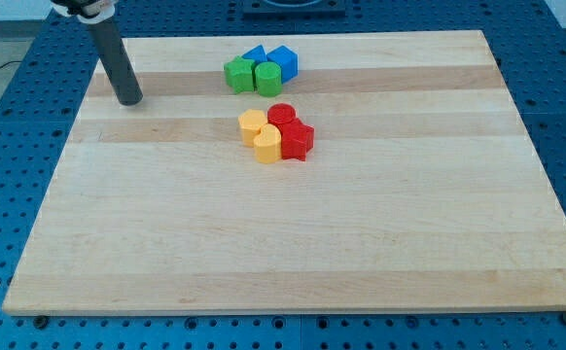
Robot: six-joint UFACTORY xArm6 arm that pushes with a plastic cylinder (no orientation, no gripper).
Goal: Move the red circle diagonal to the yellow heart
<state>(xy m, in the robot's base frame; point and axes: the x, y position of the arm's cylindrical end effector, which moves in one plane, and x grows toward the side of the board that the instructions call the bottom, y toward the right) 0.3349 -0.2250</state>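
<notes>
The red circle (pixel 281 115) sits near the middle of the wooden board (pixel 293 243), touching a red star-like block (pixel 297 140) just below it. Two yellow blocks lie at its left: one (pixel 252 124) beside the circle and one (pixel 267 144) lower, next to the red star; which of them is the heart I cannot tell. My tip (pixel 129 100) rests on the board at the view's upper left, far left of this cluster and touching no block.
A second cluster lies toward the view's top: a green block (pixel 237 75), a second green block (pixel 267 78), a blue block (pixel 283 62) and another blue block (pixel 255 55) behind them. The board's edges border a blue perforated table (pixel 11 126).
</notes>
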